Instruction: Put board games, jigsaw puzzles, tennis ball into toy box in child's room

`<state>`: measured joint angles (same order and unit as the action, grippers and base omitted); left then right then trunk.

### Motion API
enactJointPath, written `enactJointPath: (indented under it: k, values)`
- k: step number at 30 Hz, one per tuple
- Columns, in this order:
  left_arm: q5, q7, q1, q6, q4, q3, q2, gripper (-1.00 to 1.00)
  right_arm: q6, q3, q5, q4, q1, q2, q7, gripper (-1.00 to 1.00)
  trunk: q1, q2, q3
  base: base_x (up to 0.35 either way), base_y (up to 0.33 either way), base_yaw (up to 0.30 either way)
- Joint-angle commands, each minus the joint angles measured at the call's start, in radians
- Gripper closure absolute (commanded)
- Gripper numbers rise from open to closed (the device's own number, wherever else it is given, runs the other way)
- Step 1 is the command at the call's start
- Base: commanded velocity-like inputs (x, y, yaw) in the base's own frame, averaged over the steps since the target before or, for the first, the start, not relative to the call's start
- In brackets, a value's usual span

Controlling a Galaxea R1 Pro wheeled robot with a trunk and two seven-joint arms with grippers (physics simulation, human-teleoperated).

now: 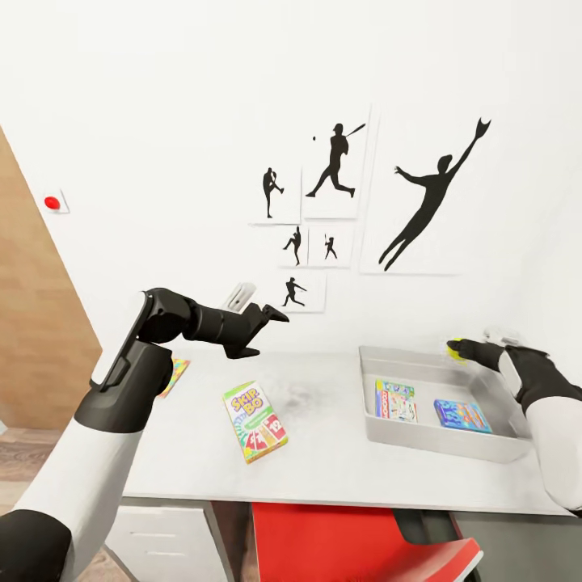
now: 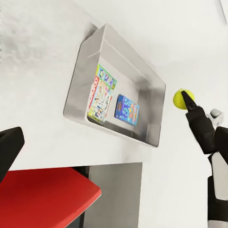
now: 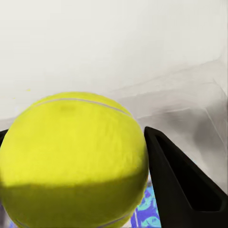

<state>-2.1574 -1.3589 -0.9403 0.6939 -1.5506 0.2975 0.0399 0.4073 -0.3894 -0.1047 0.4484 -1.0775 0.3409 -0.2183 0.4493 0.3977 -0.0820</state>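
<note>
Head view first: you are facing the long pale table [image 1: 323, 453] against a white wall hung with black baseball-player silhouettes [image 1: 335, 162]. On its right end sits the grey toy box [image 1: 440, 440], and three printed boxes already lie flat inside it, a pale multicoloured one, a green-edged one and a blue one [image 1: 461, 415]. Your right gripper [image 1: 462, 349] hangs over the far right rim of the toy box with the tennis ball [image 1: 454, 347] clamped in its jaws. By my judgement the ball still needs bringing in over the box before releasing. Left to do on the table: the SKIP-BO game [image 1: 255, 421] near the middle, and a jigsaw puzzle [image 1: 174, 376] partly hidden behind your raised left arm. A second jigsaw cannot be made out. Your left gripper [image 1: 271, 317] is held up above the table, holding nothing; whether its jaws are apart I cannot tell.

Left wrist view: the toy box [image 2: 156, 90] shows with all three boxes inside, and the ball [image 2: 182, 99] sits at the tip of your right gripper just beyond its rim.

Right wrist view: the ball [image 3: 71, 161], bright yellow-green with a pale seam, sits close against one black finger [image 3: 178, 185], with blue print showing just beneath it.
</note>
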Motion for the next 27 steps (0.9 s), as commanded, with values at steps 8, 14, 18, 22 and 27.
enactJointPath:
  k: [8, 14, 18, 22, 27]
  values:
    - [-0.003, -0.006, -0.004, 0.022, -0.005, -0.001, -0.001, -1.00, -0.002, -0.005, -0.016, 0.030, 0.018, 0.052, -0.326, 1.00, 0.001, 0.002, -0.005, 0.000, 0.000, -0.006]
    - [-0.002, -0.006, -0.004, 0.024, -0.008, -0.001, -0.002, -1.00, 0.043, -0.009, -0.014, 0.020, 0.017, 0.058, -0.160, 1.00, 0.001, 0.002, -0.013, 0.000, 0.000, -0.005]
    - [-0.002, -0.007, -0.006, 0.024, -0.009, 0.000, -0.012, -1.00, 0.049, -0.009, -0.014, 0.008, 0.014, 0.056, -0.084, 1.00, 0.001, 0.002, -0.019, 0.000, 0.000, 0.000]
    - [-0.002, -0.007, -0.019, 0.022, -0.013, 0.008, -0.015, -1.00, 0.048, -0.009, -0.016, -0.023, 0.010, 0.050, -0.061, 1.00, 0.001, 0.002, -0.026, 0.000, 0.000, 0.000]
    - [-0.002, -0.007, -0.024, 0.021, -0.015, 0.011, -0.016, -1.00, 0.047, -0.009, -0.016, -0.038, 0.008, 0.047, -0.055, 1.00, 0.001, 0.002, -0.034, 0.000, 0.000, 0.000]
